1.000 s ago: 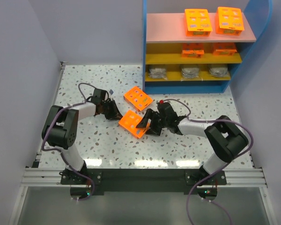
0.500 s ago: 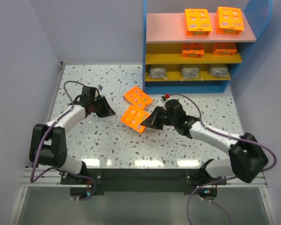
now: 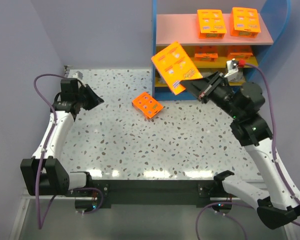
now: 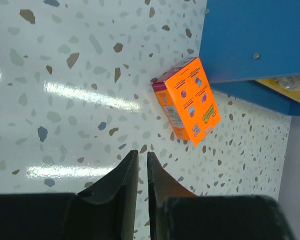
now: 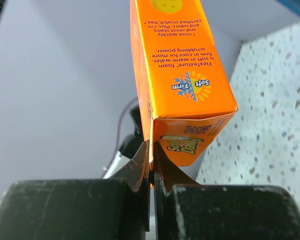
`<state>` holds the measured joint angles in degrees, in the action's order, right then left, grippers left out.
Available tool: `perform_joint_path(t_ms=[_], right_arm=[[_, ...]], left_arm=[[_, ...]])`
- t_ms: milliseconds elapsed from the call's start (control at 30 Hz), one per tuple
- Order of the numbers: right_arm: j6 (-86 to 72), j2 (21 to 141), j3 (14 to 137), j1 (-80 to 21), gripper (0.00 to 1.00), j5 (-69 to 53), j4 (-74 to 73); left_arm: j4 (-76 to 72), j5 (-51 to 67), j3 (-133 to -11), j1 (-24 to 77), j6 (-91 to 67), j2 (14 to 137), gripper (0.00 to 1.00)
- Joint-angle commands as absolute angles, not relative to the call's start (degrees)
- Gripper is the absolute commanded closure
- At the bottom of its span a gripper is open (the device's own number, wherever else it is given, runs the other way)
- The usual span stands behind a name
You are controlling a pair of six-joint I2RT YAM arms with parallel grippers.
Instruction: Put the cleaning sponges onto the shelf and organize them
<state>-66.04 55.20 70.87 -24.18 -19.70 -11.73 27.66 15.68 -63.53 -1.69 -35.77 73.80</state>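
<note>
My right gripper [image 3: 189, 83] is shut on the edge flap of an orange sponge pack [image 3: 175, 65], held high in front of the shelf [image 3: 154, 30]. In the right wrist view the pack [image 5: 182, 60] stands upright above the pinching gripper [image 5: 152, 150]. A second orange pack [image 3: 147, 105] lies on the table near the shelf's foot, also in the left wrist view [image 4: 189, 100]. My left gripper [image 3: 96, 99] hangs at the far left, well away from it; the gripper [image 4: 142, 160] has only a narrow slit between its fingers and nothing in it.
Two orange packs [image 3: 211, 23] [image 3: 245, 20] lie on the pink top board, and two more [image 3: 206, 53] on the upper yellow board. A clear-wrapped pad [image 4: 296, 84] shows on the lower board. The purple walls [image 3: 20, 60] stand close on both sides.
My right gripper shut on one orange pack on the table, then lifted it up and back toward the shelf. The left arm drew away to the far left.
</note>
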Motion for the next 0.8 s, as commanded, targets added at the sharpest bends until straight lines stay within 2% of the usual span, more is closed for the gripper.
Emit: perform_joint_path(t_ms=[0,200,500,633,767], right_arm=[[-67.3,57.8,77.9,-22.1,1.00,-14.3,-13.8],[-73.1,67.6,83.7,-20.4,1.00,-3.2,-3.9],[-79.2,87.3,101.1,-20.2,1.00,1.3,-1.0],[-81.3,89.8,103.0,-20.2,1.00,7.1,-1.2],[-83.2,92.6,104.9,-20.2,1.00,7.2,-2.4]], left_arm=[[29.5,17.7,-60.9,-1.6,-35.3,73.0,0.83],[29.4,19.2,-59.3,-1.5,-35.4,70.3,0.82],[30.6,21.2,-58.7,-1.5,-35.4,67.9,0.83],[31.3,21.3,-58.3,-1.5,-35.3,66.6,0.83],[31.6,21.1,-57.9,-1.6,-35.2,66.2,0.83]])
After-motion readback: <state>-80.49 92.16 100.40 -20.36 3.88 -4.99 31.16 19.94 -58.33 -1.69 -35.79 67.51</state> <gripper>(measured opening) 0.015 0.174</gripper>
